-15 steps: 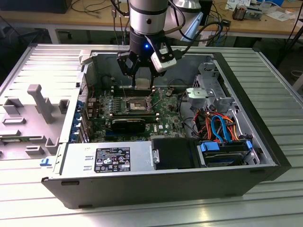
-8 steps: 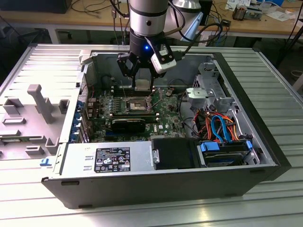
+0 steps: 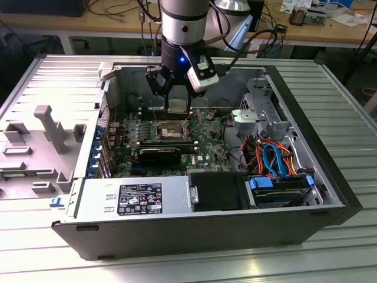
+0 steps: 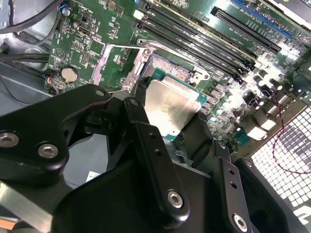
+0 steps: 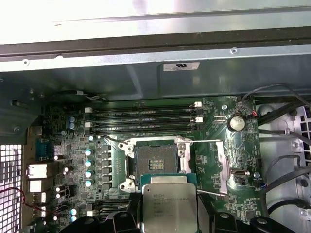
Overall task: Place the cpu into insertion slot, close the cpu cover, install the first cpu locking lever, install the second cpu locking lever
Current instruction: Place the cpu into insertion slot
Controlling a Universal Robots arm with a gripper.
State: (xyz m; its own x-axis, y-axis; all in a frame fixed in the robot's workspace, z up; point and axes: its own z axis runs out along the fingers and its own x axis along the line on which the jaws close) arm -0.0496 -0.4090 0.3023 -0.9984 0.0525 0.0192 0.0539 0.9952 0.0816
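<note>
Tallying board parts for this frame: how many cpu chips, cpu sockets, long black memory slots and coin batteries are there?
cpu: 1
insertion slot: 1
memory slots: 8
coin battery: 1
Total: 11

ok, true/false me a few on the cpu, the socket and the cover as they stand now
1. The gripper grips the cpu. True.
2. The cpu sits in the insertion slot. False: the slot is empty, and the cpu is held clear of it.
3. The cpu cover is closed. False: it is swung open beside the slot.
4. The computer case lies open with the green board exposed. True.
</note>
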